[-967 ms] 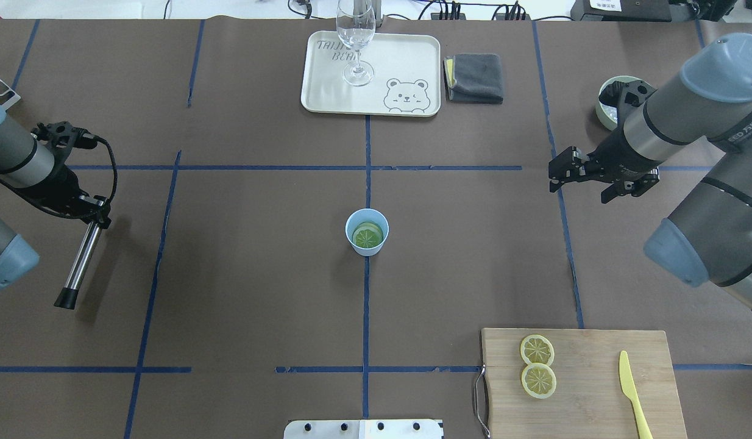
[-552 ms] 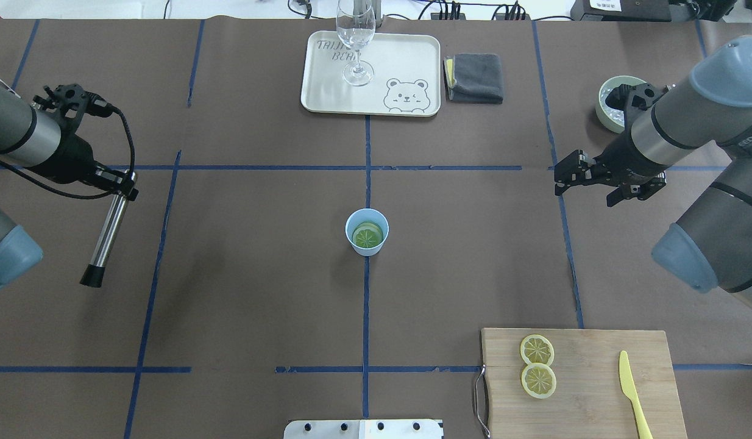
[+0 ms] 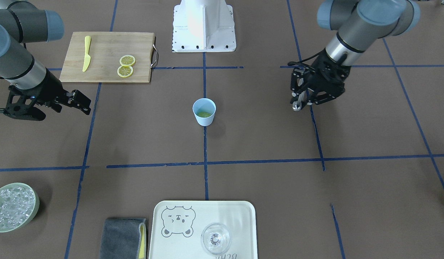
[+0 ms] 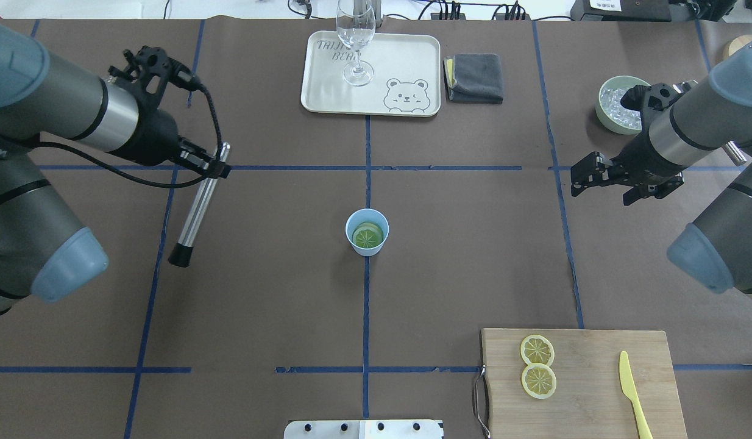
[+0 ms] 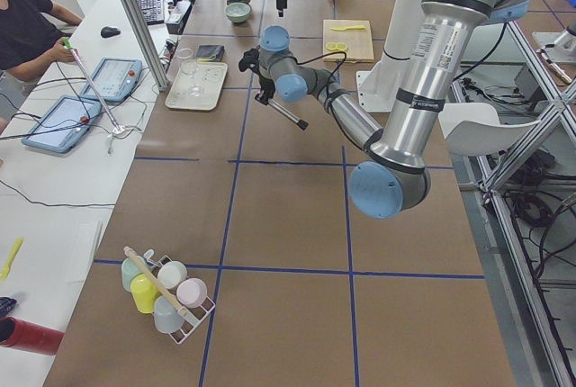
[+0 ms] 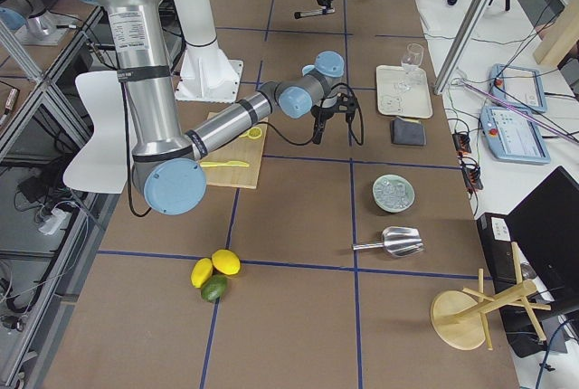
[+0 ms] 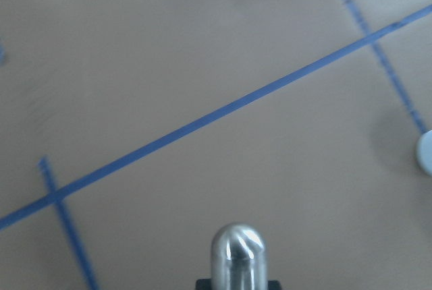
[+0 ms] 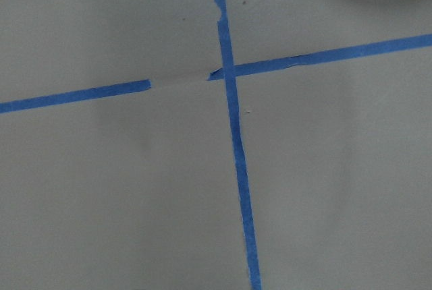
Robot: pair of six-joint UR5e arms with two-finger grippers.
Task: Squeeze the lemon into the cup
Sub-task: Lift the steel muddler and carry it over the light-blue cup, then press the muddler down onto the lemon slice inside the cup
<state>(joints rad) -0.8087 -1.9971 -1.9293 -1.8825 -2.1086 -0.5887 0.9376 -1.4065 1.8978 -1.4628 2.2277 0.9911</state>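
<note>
The light-blue cup point(image 4: 367, 231) stands at the table's centre on a blue tape line, with lemon slices point(image 4: 368, 236) lying inside it. Two more lemon slices point(image 4: 537, 364) rest on the wooden cutting board point(image 4: 595, 396). My left gripper point(image 4: 212, 166) hovers left of the cup and is shut on a metal rod point(image 4: 196, 210) with a black tip, angled down toward the table. The rod's rounded top point(image 7: 239, 253) fills the bottom of the left wrist view. Far to the cup's right, my right gripper point(image 4: 580, 178) is open and holds nothing.
A cream tray point(image 4: 406, 58) with a clear stemmed glass point(image 4: 356, 42) sits at the far middle, with a grey cloth point(image 4: 475, 77) beside it. A pale green bowl of ice point(image 4: 613, 113) lies behind my right arm. A yellow knife point(image 4: 632, 393) is on the board.
My left arm has swung right and farther across the table, carrying the rod closer to the cup. My right gripper has drawn back slightly to the right.
</note>
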